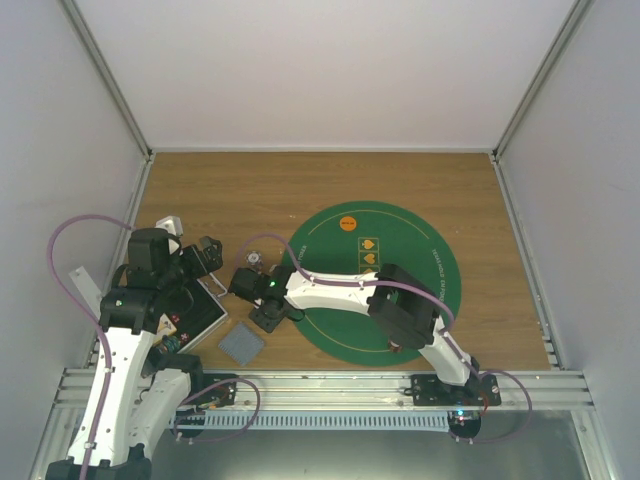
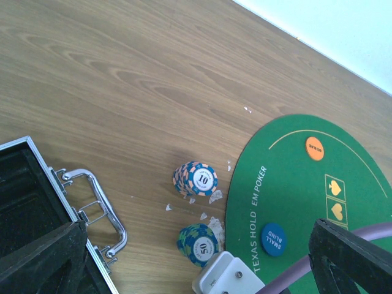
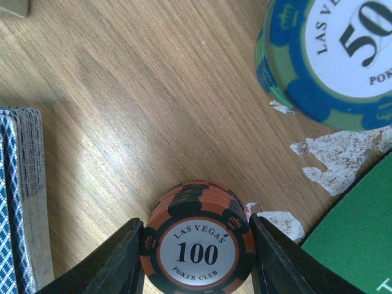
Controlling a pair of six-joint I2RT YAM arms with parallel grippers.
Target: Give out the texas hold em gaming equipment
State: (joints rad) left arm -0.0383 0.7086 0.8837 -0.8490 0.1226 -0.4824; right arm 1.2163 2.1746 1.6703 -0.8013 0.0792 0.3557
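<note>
1. Orange-and-black "100" chips [image 3: 197, 242] stand in a short stack on the wooden table [image 3: 153, 92], just off the rim of the green mat [image 3: 358, 236]. The right gripper [image 3: 196, 225] has a finger at each side of the stack's edge. Whether the fingers already press on it cannot be told.
2. The stack is several chips deep. A pinch that bites only the upper chips would likely leave the lower ones behind, or shear the column and scatter it.
3. White flakes [image 3: 340, 153] litter the wood, one just beside the right-hand finger. A flake caught under a pad could weaken the hold and let chips slip out in the lift.
4. The card deck [image 3: 18, 202] lies near on one side and the blue-green "50" stack [image 3: 331, 61] a little further ahead. A careless swing on the way up could knock either.
5. Dragging the stack instead of lifting it risks catching the mat's raised edge and tipping it.
6. The left gripper [image 2: 197, 245] hangs with fingers wide and nothing between them, above the "50" stack and the "10" stack [image 2: 196, 179], next to the black case [image 2: 30, 184]. The overhead view shows both wrists close together, so a move by either arm could end in a clash.
</note>
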